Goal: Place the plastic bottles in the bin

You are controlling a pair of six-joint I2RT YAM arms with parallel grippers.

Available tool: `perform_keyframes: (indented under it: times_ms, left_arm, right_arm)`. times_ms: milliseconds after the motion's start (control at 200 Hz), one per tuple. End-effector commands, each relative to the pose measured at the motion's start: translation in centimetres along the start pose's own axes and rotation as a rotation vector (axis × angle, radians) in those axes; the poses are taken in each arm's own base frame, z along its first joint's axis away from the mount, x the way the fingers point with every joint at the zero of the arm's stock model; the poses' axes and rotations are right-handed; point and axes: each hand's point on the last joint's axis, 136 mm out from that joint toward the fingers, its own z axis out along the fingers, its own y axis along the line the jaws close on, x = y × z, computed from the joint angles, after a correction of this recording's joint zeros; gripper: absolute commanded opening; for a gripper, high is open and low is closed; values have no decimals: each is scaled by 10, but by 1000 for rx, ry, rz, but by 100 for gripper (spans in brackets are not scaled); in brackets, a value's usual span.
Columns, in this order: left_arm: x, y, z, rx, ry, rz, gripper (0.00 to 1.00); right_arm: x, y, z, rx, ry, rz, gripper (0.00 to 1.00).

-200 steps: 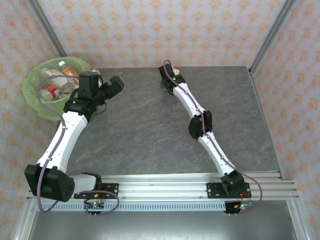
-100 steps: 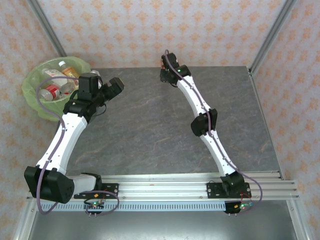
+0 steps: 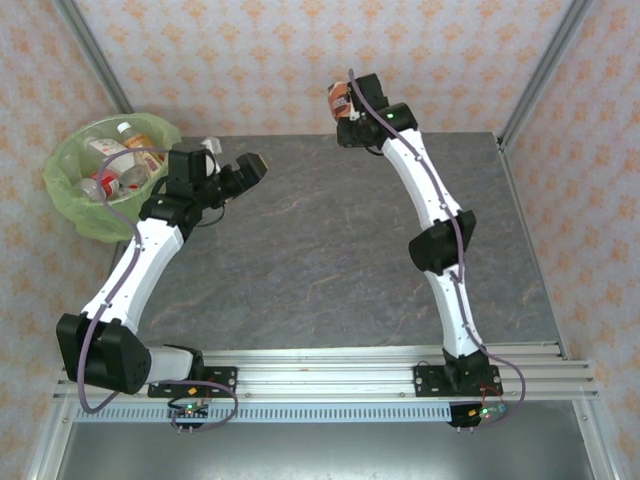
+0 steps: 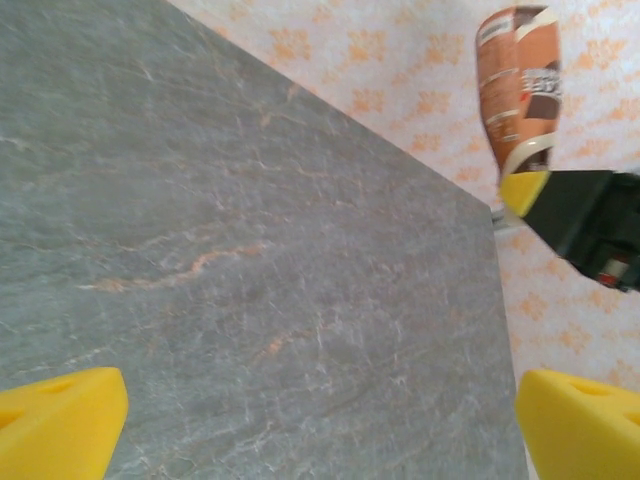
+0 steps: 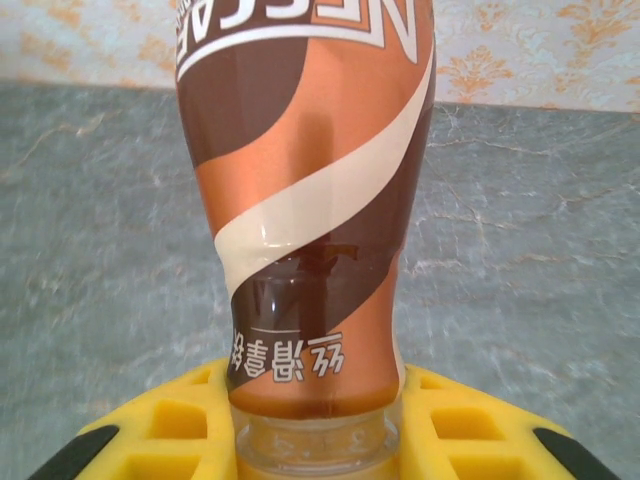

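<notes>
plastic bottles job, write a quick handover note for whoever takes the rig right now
Right gripper: shut on the brown-and-orange labelled plastic bottle, by its neck, raised over the far edge of the grey table.
Left gripper: open, empty, near the round bin lined with a light-green bag.
Done: several clear plastic bottles lie in it.
Left: get the held bottle into the bin.

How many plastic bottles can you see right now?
5: one brown bottle gripped in the right hand, and about four lying in the green-lined bin. Others may be hidden beneath them or behind the left arm.
</notes>
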Motion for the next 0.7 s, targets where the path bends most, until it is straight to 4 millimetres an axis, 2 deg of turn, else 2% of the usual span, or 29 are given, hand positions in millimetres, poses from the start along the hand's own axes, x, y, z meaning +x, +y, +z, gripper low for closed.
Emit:
perform_keyframes:
  times_ms: [0,100,185,400,530,696]
  left_arm:
    - [-5,-29,-1,110,3,50,100]
    - [-3,-37,2,159,16,48,100]
    - [-2,-46,4,214,24,37,100]
    - [3,-75,1,364,28,25,100]
    - [8,-95,-5,452,27,21,100]
    - [15,-116,-14,527,16,38,100]
  right_arm:
    - [1,4,-56,-28,-21,-122,0]
    - [12,9,-81,-52,-25,-151,0]
    - [26,16,-94,-73,-36,-182,0]
    - [61,59,-125,-294,-114,-248,0]
    - [79,77,-132,-394,-163,-245,0]
    - [100,93,-130,-522,-263,-171,0]
